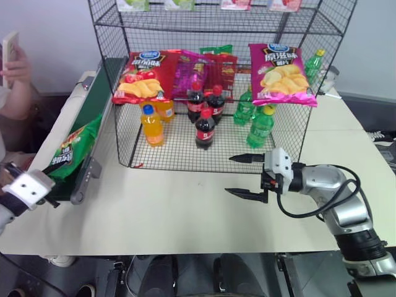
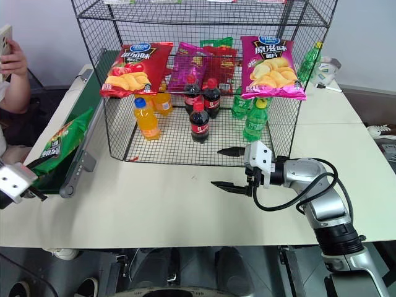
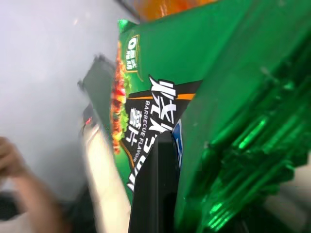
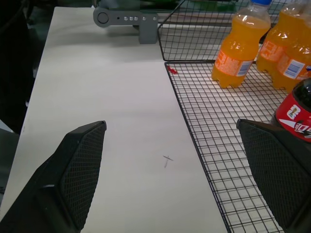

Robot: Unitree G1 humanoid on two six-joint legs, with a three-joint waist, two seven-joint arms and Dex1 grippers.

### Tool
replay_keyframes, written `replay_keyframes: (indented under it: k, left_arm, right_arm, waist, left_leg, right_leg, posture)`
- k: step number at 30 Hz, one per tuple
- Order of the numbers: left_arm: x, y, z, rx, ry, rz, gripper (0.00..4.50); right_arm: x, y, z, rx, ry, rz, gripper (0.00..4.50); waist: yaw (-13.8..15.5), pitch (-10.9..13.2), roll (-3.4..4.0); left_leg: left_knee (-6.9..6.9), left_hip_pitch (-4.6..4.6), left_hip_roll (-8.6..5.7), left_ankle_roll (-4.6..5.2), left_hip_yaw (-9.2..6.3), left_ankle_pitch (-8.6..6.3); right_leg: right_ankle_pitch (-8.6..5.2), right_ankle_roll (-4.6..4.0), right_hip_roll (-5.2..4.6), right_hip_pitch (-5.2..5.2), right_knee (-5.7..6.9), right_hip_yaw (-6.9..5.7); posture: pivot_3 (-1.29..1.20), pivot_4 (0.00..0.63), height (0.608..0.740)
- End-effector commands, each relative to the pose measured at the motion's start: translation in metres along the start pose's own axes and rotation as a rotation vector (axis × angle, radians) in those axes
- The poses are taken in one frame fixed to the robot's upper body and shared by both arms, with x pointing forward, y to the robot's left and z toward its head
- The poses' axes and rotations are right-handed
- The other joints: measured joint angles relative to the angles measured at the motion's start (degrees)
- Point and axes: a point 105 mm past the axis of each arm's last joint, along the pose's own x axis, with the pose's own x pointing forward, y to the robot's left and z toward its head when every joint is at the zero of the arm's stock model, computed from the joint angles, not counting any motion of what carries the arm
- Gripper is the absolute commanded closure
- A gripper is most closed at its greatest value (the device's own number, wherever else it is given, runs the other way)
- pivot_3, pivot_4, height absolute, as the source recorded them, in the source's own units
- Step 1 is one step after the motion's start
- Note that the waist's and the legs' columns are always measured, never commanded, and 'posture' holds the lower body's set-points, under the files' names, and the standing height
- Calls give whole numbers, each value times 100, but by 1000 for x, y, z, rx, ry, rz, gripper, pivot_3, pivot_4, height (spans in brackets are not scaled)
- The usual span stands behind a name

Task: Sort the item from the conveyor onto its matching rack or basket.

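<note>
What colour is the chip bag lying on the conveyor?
Glossy green chip bag, clearest in the left wrist view.

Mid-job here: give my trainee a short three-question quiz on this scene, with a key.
1. True or false: the left pincer is shut on the green chip bag.
2. The right pincer is: A open over the table; B shut on a cola bottle; C inside the wire rack.
3. What does the green chip bag lie on?

Key: 1 true; 2 A; 3 the conveyor.
</note>
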Motion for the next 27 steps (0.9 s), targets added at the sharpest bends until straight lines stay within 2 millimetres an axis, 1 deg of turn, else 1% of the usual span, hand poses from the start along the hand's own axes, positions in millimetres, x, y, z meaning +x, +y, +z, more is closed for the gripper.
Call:
replay_keyframes:
  k: [1, 3, 6, 8, 10, 12, 15, 19, 22, 27]
  left_arm:
    - [-15, 25, 51, -271, -198, -25, 4477]
    - [-28, 18, 76, -505, -250, -176, 4477]
    - [-44, -2, 103, -764, -242, -392, 4477]
    - [-47, -16, 122, -890, -274, -509, 4477]
    - [-43, -37, 138, -1013, -287, -646, 4477]
    - [-34, -56, 149, -1082, -313, -749, 4477]
    - [-23, -69, 156, -1131, -345, -832, 4477]
    - [-11, -78, 165, -1208, -388, -948, 4477]
    - [-1, -81, 166, -1220, -401, -999, 4477]
    - [19, -93, 175, -1210, -426, -1119, 4477]
  right_arm:
    - [-5, -6, 5, -36, -13, -26, 0]
    - [-6, -9, 7, -30, -26, -36, 0]
    - [-5, -10, 13, 13, -67, -21, 0]
    - [-3, -7, 19, 72, -102, 15, 0]
    - [-1, 1, 30, 159, -155, 87, 0]
    - [1, 5, 49, 260, -246, 137, 0]
    - [-1, 9, 70, 394, -314, 211, 0]
    - [5, 17, 75, 401, -295, 264, 0]
    - [5, 22, 83, 485, -320, 325, 0]
    - [13, 34, 88, 539, -325, 411, 0]
  waist:
    - [-23, 0, 0]
    - [-40, 1, -1]
    - [-21, 7, 9]
    - [4, 8, 11]
    - [47, 8, 12]
    - [61, 9, 14]
    - [41, 10, 16]
    - [22, 9, 15]
    - [22, 10, 16]
    - [32, 9, 14]
  left_leg:
    - [-1, 0, 1, 0, 0, 0]
    - [-1, 3, 4, 0, 0, 0]
    - [-1, 8, 1, 0, -1, 0]
    - [0, 13, 1, 0, -1, 0]
    - [0, 24, -2, 0, -4, 0]
    - [0, 32, -2, 0, -7, 0]
    - [0, 42, -2, 0, -6, 0]
    - [-4, 46, -2, 0, -6, 0]
    - [-5, 42, -4, 0, -5, 0]
    - [-3, 35, -4, 0, -5, 0]
  right_leg:
    - [0, 0, 1, -1, 1, 0]
    - [-1, -1, 3, 1, 1, 1]
    - [-1, -1, 1, 7, -1, 1]
    - [-1, -1, 1, 12, -1, 2]
    - [-2, -2, 0, 29, -1, 0]
    - [-2, -3, 0, 37, -2, 0]
    - [-3, -4, 0, 45, -2, 4]
    - [-6, -9, 5, 45, -2, 4]
    - [-6, -9, 7, 40, -2, 6]
    - [-5, -8, 12, 36, -3, 6]
  posture:
    - [0, 150, 739]
    - [0, 150, 739]
    - [0, 150, 739]
    - [0, 150, 739]
    - [0, 150, 739]
    - [0, 150, 739]
    - [0, 150, 739]
    - [0, 150, 739]
    - [0, 150, 739]
    - [0, 150, 739]
